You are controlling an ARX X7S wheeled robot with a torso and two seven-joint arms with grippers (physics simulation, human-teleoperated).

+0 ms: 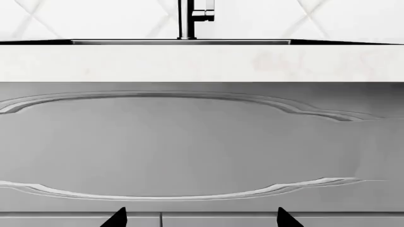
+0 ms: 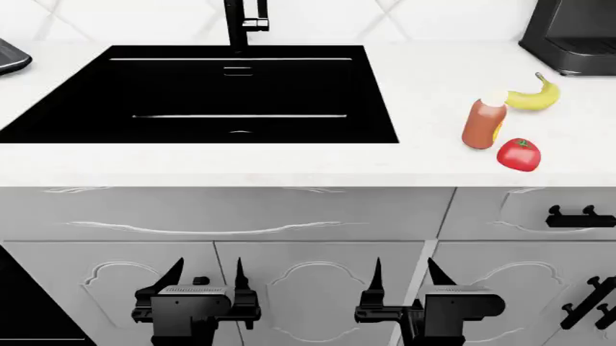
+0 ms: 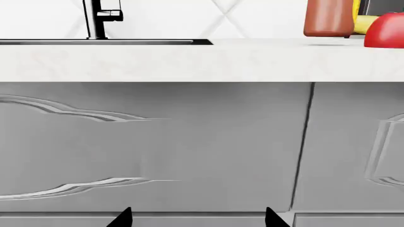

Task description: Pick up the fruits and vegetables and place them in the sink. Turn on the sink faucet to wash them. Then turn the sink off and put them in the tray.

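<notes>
Hanging low before the cabinet doors, our left gripper and right gripper are both spread and empty, nothing reached yet. Tomato and banana lie on the counter at two o'clock, flanking a bottle; sink and faucet lie beyond at twelve.

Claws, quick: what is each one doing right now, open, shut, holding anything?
Left claw: open, holding nothing, low in front of the cabinet doors.
Right claw: open, holding nothing, also low in front of the cabinet.
</notes>
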